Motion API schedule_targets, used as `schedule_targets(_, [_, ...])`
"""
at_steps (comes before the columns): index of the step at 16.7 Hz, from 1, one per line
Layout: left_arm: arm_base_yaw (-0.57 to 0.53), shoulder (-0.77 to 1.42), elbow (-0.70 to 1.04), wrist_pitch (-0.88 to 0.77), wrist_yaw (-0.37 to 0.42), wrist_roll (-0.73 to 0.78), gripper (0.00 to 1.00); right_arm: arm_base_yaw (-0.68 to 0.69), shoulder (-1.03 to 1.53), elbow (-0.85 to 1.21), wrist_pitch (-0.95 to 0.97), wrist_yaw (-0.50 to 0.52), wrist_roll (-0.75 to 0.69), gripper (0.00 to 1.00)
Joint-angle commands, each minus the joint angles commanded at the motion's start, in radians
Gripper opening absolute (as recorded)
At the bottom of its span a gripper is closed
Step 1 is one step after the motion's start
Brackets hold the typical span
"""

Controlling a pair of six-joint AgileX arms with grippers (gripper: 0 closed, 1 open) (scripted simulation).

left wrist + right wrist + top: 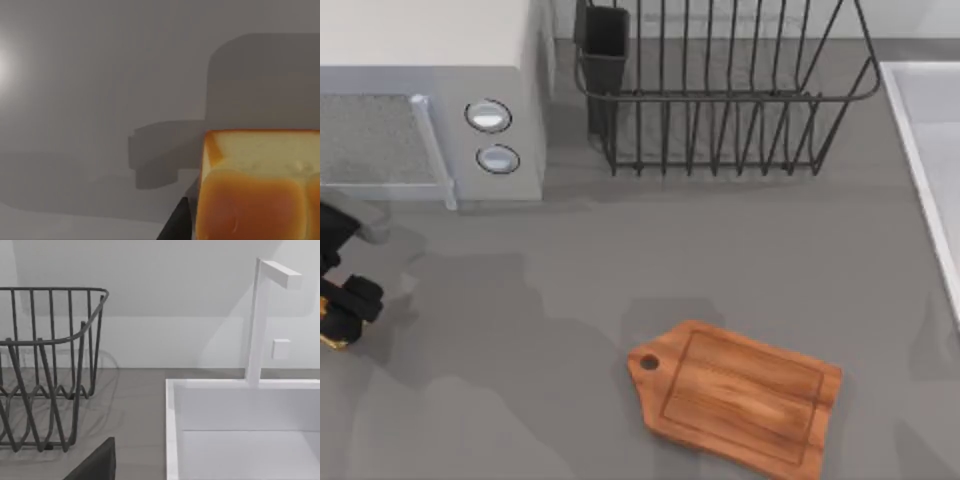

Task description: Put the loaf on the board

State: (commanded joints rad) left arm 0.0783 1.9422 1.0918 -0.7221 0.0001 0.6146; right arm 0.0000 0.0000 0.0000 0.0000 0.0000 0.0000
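My top camera looks straight down on the grey table (720, 270), with the dish rack (720, 90) at its far edge. My left wrist camera sits very close to the loaf (260, 185). My right wrist camera faces the rack (45, 365) and the sink (240, 430) beside it, both shared with the top view.

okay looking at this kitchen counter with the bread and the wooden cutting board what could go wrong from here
1. The small golden-yellow loaf with the orange-brown crust sits close against the left gripper, at the top view's far left. The brown wooden cutting board with the round hole lies well to the right, so a weak grip might drop the loaf on the grey counter.
2. The grey microwave stands just behind the left arm; a high swing could clip it.
3. The board is angled, so an off-centre release might leave the loaf overhanging its edge.
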Motion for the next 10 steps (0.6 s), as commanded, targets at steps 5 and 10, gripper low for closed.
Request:
schedule_targets(5, [0.004,-0.038,0.001,-0.036,0.002,-0.006,0.00,0.000,0.000,0.000,0.000,0.000,0.000,1.00])
schedule_targets(10, [0.002,-0.055,-0.047,-0.056,-0.005,-0.009,0.00,0.000,0.000,0.000,0.000,0.000,0.000,1.00])
